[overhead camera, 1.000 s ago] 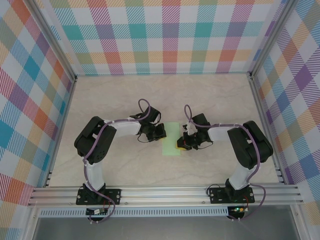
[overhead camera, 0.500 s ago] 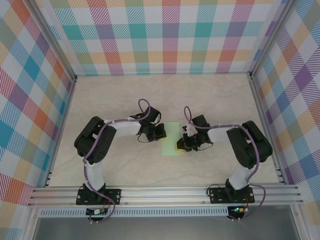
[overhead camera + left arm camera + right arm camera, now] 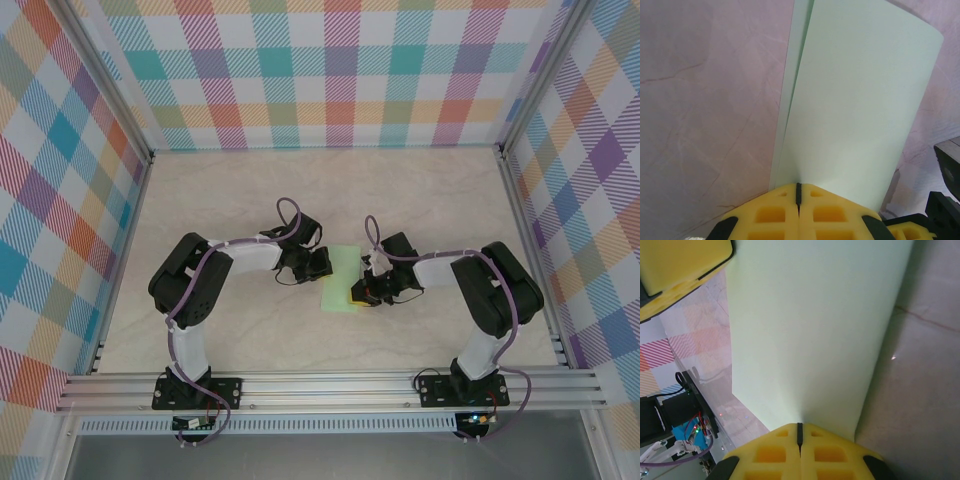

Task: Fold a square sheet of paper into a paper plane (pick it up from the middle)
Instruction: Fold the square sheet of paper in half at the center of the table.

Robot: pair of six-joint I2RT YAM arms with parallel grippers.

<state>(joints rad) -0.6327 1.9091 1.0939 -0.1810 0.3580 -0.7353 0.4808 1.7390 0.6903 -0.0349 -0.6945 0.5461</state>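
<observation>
The square sheet of paper (image 3: 341, 277) is pale mint green and lies folded into a narrow upright rectangle on the table between the two arms. My left gripper (image 3: 318, 263) is shut, its yellow tips set against the sheet's left edge. In the left wrist view the upper layer (image 3: 855, 100) curls up off the lower one just past that gripper (image 3: 799, 186). My right gripper (image 3: 361, 293) is shut too, tips down on the sheet's lower right edge. From the right wrist the paper (image 3: 810, 330) spreads flat away from the gripper (image 3: 800, 425), broad face up, not pinched between the jaws.
The pale marbled table (image 3: 230, 200) is walled by plaid panels (image 3: 330, 70) at the back and both sides. An aluminium rail (image 3: 330, 390) carries both arm bases at the near edge. The left gripper's yellow finger (image 3: 680, 270) shows close across the paper.
My right gripper has slid a little to the left, and the sheet's lower end has shifted left with it. The left gripper has stayed put. Both stay shut.
</observation>
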